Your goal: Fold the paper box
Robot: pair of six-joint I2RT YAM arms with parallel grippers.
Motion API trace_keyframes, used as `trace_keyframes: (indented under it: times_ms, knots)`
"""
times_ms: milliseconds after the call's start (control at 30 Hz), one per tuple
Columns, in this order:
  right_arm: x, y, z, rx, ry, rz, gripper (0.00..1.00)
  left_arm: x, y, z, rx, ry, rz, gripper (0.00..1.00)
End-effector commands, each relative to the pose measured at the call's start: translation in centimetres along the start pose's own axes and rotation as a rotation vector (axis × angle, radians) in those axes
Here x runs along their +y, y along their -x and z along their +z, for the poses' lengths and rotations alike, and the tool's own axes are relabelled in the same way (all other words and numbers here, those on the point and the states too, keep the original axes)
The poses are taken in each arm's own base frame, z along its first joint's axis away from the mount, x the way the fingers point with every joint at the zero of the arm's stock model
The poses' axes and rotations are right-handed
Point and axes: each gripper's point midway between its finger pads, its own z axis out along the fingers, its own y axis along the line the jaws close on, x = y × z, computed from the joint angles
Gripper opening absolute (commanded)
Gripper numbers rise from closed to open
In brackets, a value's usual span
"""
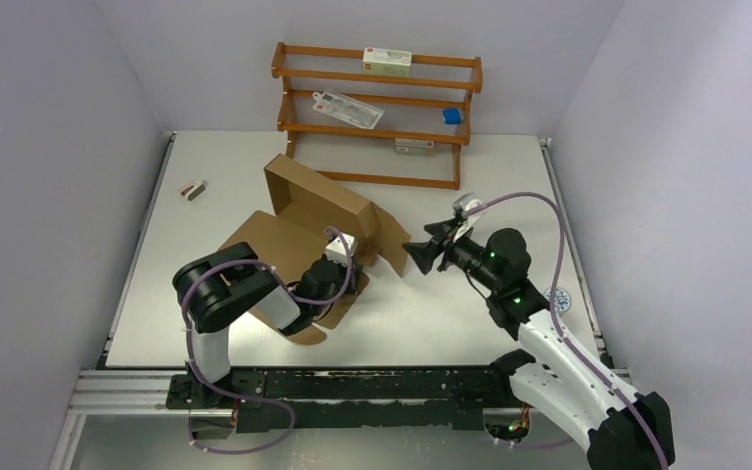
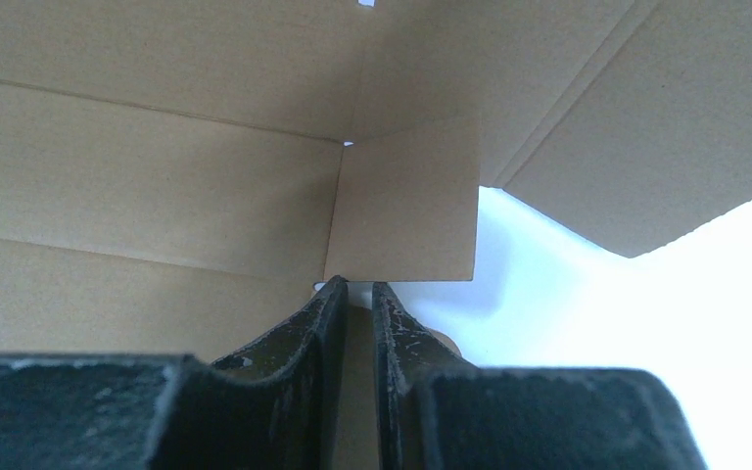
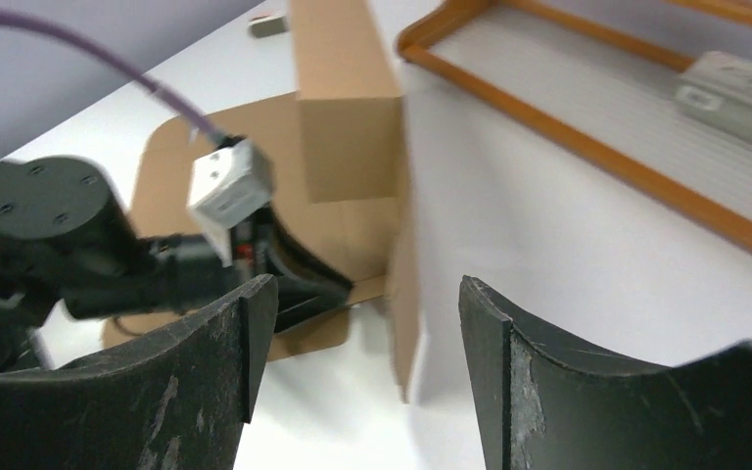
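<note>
Looking down from above, we see the paper box [image 1: 323, 201], plain brown cardboard, lying partly folded a little left of the middle of the white desk [image 1: 470, 313], in front of an orange-brown wooden rack [image 1: 377, 117] at the far edge. Its long back wall stands upright, a shorter wall is raised at its right end, and a flat panel with rounded corners spreads toward the arm bases. The left end effector [image 1: 351, 262] reaches in over that flat panel. In its own wrist view, its fingers [image 2: 328, 323] are drawn nearly together with only a narrow slit between them, their tips just below a small upright flap in the box's inner corner. We cannot tell whether they grip any cardboard. The right end effector [image 1: 413, 253] hovers just beside the box's right-hand wall with its jaws spread wide and nothing between them. Its wrist view shows the thin edge of that wall beyond the gap, with the left arm's white camera block [image 3: 230, 186] further off. The rack holds two small white cartons [image 1: 388, 61], a flat white packet [image 1: 348, 108] and a small blue item [image 1: 451, 116]. A small grey and red object [image 1: 193, 190] lies near the desk's left edge, well apart from the box.
</note>
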Motion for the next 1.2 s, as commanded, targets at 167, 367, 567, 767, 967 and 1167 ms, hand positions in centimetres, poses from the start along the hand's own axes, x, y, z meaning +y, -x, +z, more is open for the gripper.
trace_keyframes:
  times_ms: [167,367,567,767,967,1167]
  knots:
    - [-8.4,2.1,-1.1,-0.047,-0.305,0.036,0.72,0.4,-0.7,-0.7,0.020,-0.023,-0.046,0.23]
    - [-8.9,-2.2,1.5,0.070,-0.223,0.054,0.73,-0.3,-0.1,-1.2,-0.020,-0.088,0.003,0.45]
    - [-7.6,-5.0,3.4,0.104,-0.093,0.115,0.75,-0.4,0.2,-1.5,-0.045,-0.092,0.087,0.61]
    - [-7.0,-6.9,4.8,0.135,-0.017,0.143,0.76,-0.3,1.0,-0.9,-0.062,-0.007,0.196,0.67]
    - [-5.8,-7.9,5.8,0.150,0.050,0.156,0.77,0.6,1.7,-1.1,-0.080,0.103,0.266,0.69]
    - [-5.3,-8.2,6.3,0.155,0.084,0.152,0.77,1.4,2.5,-0.9,-0.111,0.171,0.317,0.68]
